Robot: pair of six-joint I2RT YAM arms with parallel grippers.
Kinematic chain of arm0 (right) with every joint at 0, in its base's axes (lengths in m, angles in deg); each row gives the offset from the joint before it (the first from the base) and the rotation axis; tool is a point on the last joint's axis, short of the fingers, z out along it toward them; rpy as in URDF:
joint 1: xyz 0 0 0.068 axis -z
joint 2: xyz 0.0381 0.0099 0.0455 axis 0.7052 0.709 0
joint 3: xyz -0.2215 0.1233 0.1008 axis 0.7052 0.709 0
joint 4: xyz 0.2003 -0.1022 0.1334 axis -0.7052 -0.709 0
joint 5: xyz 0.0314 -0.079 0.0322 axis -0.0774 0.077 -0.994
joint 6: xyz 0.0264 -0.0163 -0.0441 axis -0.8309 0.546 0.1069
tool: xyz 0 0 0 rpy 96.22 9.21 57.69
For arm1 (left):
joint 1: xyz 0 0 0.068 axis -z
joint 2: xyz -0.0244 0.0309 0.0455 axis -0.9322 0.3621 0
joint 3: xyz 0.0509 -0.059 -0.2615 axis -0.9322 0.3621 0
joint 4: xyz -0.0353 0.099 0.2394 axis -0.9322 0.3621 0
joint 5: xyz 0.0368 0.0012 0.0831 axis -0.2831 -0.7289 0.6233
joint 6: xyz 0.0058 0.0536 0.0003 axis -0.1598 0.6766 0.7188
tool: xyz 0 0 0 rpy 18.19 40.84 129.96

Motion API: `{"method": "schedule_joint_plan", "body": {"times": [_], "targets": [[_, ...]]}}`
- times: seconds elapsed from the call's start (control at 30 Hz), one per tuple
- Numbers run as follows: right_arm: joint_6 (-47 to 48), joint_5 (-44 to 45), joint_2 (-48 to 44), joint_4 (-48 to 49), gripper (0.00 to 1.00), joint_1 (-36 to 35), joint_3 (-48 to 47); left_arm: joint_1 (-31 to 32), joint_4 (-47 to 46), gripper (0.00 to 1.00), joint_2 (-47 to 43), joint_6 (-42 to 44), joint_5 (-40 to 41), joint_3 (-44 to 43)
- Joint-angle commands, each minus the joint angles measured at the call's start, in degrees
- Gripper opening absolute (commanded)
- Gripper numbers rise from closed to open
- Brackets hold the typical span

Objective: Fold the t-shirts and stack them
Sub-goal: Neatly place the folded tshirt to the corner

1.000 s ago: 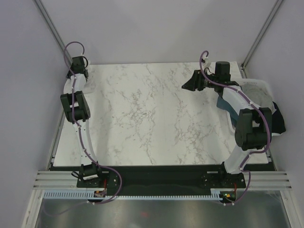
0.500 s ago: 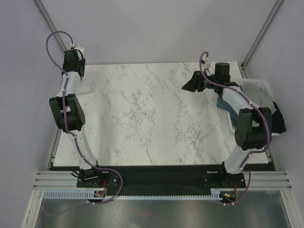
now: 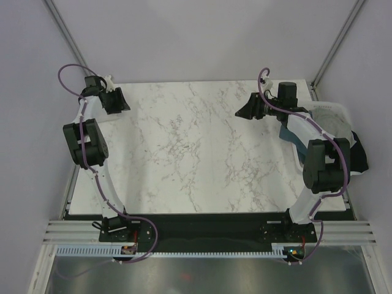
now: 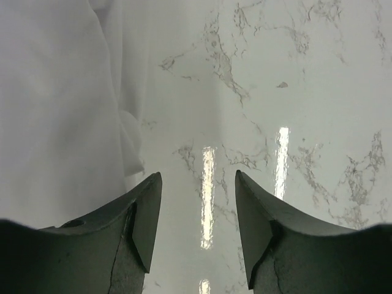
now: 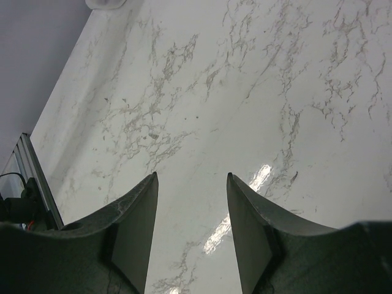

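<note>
- Two pairs of fingers are standing apart. The left fingers (image 3: pixel 120 102) are hovering over the far left corner of the desk (image 3: pixel 196 153). The right fingers (image 3: pixel 244 110) are hovering over its far right part, pointing inward.
- In the left wrist view, a white t-shirt (image 4: pixel 61 92) is lying rumpled on the marble. Its edge is running just left of the gap between the left fingers.
- Under the right fingers, veined marble is showing, reaching out to the desk's left edge.
- A teal-blue t-shirt (image 3: pixel 286 131) is sitting at the desk's right edge beside a white bin (image 3: pixel 334 105), and a black t-shirt (image 3: pixel 362 157) is hanging just past that edge. The right arm is partly hiding both.
- Between the arms, the broad middle of the desk is showing as bare marble.
</note>
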Motion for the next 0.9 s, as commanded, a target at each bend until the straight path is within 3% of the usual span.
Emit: {"method": "schedule_joint_plan", "body": {"times": [0.0,0.43,0.67,0.87], "targets": [[0.31,-2.14,0.42,2.32,0.57,0.65,0.68,-0.46,0.64,0.58,1.93,-8.75,-7.9,-4.02],[-0.57,-3.37,1.82,3.2,0.57,1.8,1.03,-3.45,-3.93,0.56,5.45,-20.17,-18.18,-2.71],[-0.48,-3.11,1.56,3.28,0.57,2.15,1.47,-6.79,-19.37,0.54,5.89,-30.89,-31.08,3.7],[-1.01,-3.11,2.35,3.55,0.57,2.24,1.29,-8.81,-37.22,0.54,8.17,-48.89,-37.32,10.56]]}}
